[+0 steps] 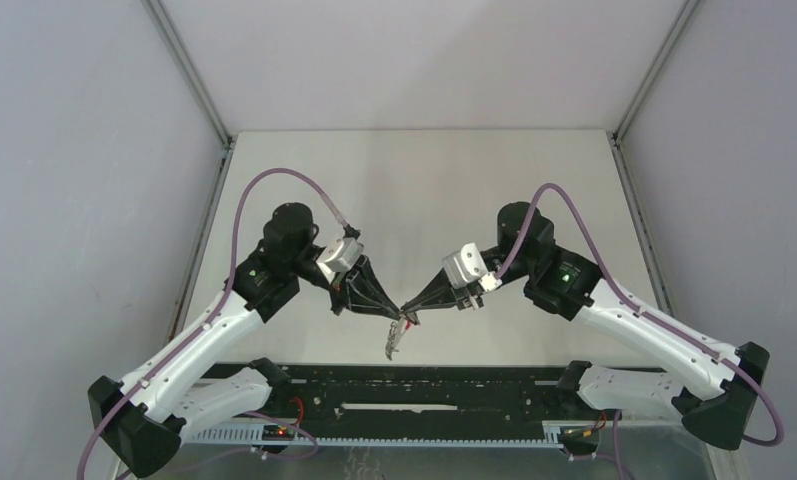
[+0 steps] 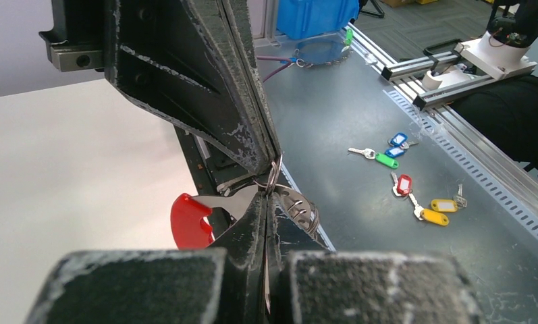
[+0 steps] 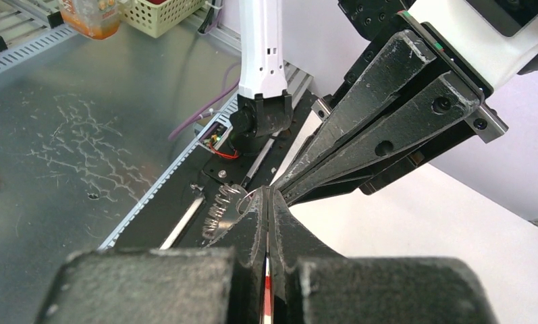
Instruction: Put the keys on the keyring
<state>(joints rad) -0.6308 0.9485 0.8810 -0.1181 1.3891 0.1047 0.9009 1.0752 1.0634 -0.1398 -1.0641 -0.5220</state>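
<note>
Your left pincer is clamped shut on the keyring, which hangs in the air between the two arms, over the near part of the tabletop. Its red arc sticks out to one side of the grip and the row of small metal loops to the other. The hold looks to be on a thin edge of metal, so a sideways pull could swivel the keyring or pop it free, and it would likely fall toward the black rail below.

In the middle, a small split ring sits right where the two tips meet. You cannot tell from here whether it has caught a loop.

Your right pincer is also closed. A thin red sliver shows between its fingers, which I take for the keyring's red arc. Push too hard and the tips jam together or the keyring twists in the grip; release early and it drops. The black-headed key is not in sight.
</note>
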